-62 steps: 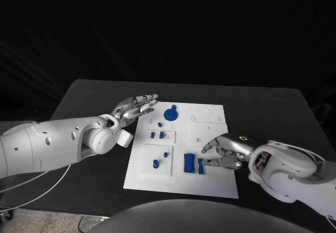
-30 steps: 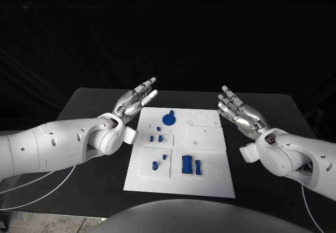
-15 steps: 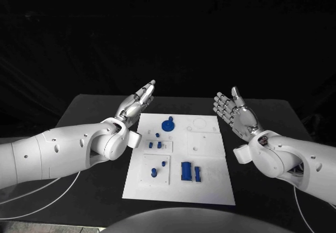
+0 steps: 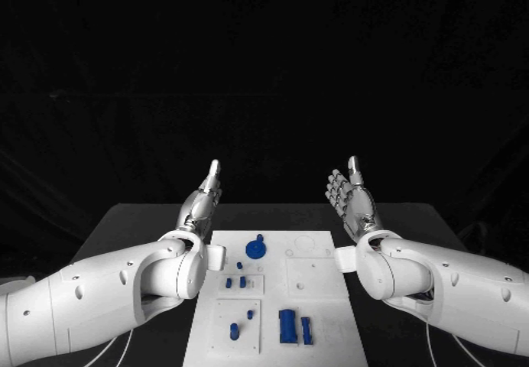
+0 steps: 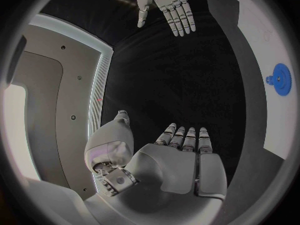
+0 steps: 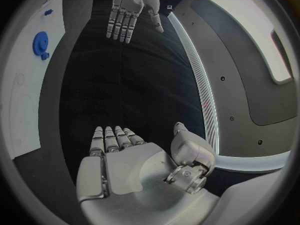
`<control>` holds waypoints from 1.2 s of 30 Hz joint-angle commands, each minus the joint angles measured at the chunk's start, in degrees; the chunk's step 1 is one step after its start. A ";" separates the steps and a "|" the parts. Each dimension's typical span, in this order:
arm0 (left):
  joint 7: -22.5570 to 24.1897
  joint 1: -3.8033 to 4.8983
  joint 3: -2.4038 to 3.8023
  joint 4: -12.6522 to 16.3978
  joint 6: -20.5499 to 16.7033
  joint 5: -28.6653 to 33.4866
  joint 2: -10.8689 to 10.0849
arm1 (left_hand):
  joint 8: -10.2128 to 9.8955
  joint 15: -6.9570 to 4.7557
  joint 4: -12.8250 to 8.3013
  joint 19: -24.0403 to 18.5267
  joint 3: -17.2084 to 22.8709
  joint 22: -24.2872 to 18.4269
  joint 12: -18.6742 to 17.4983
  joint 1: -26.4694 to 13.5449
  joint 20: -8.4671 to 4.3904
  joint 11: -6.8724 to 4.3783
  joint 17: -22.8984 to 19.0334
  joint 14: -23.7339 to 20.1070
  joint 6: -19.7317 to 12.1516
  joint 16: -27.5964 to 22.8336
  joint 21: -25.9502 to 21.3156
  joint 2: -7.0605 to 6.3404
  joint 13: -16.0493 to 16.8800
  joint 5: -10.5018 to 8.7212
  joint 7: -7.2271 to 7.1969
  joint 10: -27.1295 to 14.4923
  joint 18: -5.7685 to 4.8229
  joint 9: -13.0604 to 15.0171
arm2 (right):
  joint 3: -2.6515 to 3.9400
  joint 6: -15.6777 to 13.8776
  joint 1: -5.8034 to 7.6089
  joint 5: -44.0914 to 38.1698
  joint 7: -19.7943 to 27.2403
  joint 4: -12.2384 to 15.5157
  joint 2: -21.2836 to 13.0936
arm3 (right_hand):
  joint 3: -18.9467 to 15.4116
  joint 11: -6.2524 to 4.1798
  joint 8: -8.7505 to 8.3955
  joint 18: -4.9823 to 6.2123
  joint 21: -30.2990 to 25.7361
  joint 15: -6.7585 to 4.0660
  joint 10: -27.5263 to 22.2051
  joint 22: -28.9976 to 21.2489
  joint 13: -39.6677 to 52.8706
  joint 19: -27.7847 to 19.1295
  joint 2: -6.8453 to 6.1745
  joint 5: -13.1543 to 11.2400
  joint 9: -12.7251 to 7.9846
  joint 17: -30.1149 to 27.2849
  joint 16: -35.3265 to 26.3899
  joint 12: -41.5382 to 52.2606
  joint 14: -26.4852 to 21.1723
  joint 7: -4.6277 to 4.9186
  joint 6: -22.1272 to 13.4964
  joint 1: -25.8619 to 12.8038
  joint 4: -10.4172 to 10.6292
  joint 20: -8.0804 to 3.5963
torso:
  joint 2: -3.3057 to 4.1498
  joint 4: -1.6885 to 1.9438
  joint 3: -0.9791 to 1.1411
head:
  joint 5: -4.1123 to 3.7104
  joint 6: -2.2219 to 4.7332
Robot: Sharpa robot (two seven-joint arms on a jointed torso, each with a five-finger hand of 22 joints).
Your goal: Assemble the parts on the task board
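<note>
The white task board [image 4: 326, 290] lies flat on the black table. On it are a blue gear [image 4: 257, 248], two small blue pegs [image 4: 235, 282], a blue stud [image 4: 232, 330] and two upright blue blocks [image 4: 289, 326] near the front. My left hand [image 4: 204, 195] is raised above the board's far left corner, fingers pointing forward and somewhat down, holding nothing. My right hand [image 4: 349, 195] is raised above the far right corner, palm facing the left hand, also holding nothing. The left wrist view shows my left hand [image 5: 175, 160], the right hand [image 5: 165, 5] and the gear [image 5: 281, 79]. The right wrist view shows my right hand [image 6: 125, 160], the left hand [image 6: 130, 5] and the gear [image 6: 41, 44].
Black table [image 4: 132, 229] extends on both sides of the board. Both white forearms lie along the board's left and right edges, with the board's middle uncovered between them.
The right hand left the blue blocks at the board's front and rose. Both hands have lifted to forward-pointing, open-palmed poses over the far edge. The camera view has also shifted.
</note>
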 commanded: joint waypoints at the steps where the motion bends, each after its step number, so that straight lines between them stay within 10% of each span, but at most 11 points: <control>1: -2.23 -0.19 0.37 0.36 -6.46 2.46 0.28 | -0.40 -0.30 -5.46 0.02 1.90 -0.05 -0.64 -7.48 -1.87 0.57 -0.07 -0.05 -4.37 -0.20 -0.35 -0.29 -0.09 -0.50 0.04 -0.08 -3.52 -0.07 | 0.28 -7.30 0.01 4.12 1.75 -0.10 0.43 | -0.02 0.04 -0.20 -0.35 -0.22 -0.29 -0.27 -0.09 -0.06 0.02 0.01 -0.19 -0.06 -0.08 -0.17 -0.20 0.01 0.21 -0.01 -0.31 -0.23 -0.30 | -0.28 0.36 -0.03 | -0.67 1.81; 24: -2.27 -0.21 0.44 0.39 -6.60 2.50 0.30 | -0.40 -0.30 -5.46 0.02 5.92 -0.05 -0.64 -17.60 -1.87 0.57 -0.07 -0.05 -4.37 -0.20 -0.35 -0.29 -0.09 -0.50 0.04 -0.08 -3.52 -0.07 | 0.40 -7.82 0.02 4.41 1.80 -0.12 0.58 | -0.02 0.04 -0.20 -0.35 -0.22 -0.29 -0.27 -0.09 -0.06 0.02 0.01 -0.19 -0.06 -0.08 -0.17 -0.20 0.01 0.21 -0.01 -0.31 -0.23 -0.30 | -0.32 0.41 -0.03 | -0.81 2.21; 27: -2.27 -0.21 0.44 0.39 -6.60 2.50 0.30 | -0.40 -0.30 -5.46 0.02 5.92 -0.05 -0.64 -23.97 -1.87 0.57 -0.07 -0.05 -4.37 -0.20 -0.35 -0.29 -0.09 -0.50 0.04 -0.08 -3.52 -0.07 | 0.40 -7.82 0.02 4.41 1.80 -0.12 0.58 | -0.02 0.04 -0.20 -0.35 -0.22 -0.29 -0.27 -0.09 -0.06 0.02 0.01 -0.19 -0.06 -0.08 -0.17 -0.20 0.01 0.21 -0.01 -0.31 -0.23 -0.30 | -0.32 0.41 -0.03 | -0.81 2.21; 36: -2.27 -0.21 0.44 0.39 -6.60 2.50 0.30 | -0.40 -0.30 -5.46 0.02 5.92 -0.05 -0.64 -23.97 -1.87 0.57 -0.07 -0.05 -4.37 -0.20 -0.35 -0.29 -0.09 -0.50 0.04 -0.08 -3.52 -0.07 | 0.40 -7.82 0.02 4.41 1.80 -0.12 0.58 | -0.02 0.04 -0.20 -0.35 -0.22 -0.29 -0.27 -0.09 -0.06 0.02 0.01 -0.19 -0.06 -0.08 -0.17 -0.20 0.01 0.21 -0.01 -0.31 -0.23 -0.30 | -0.32 0.41 -0.03 | -0.81 2.21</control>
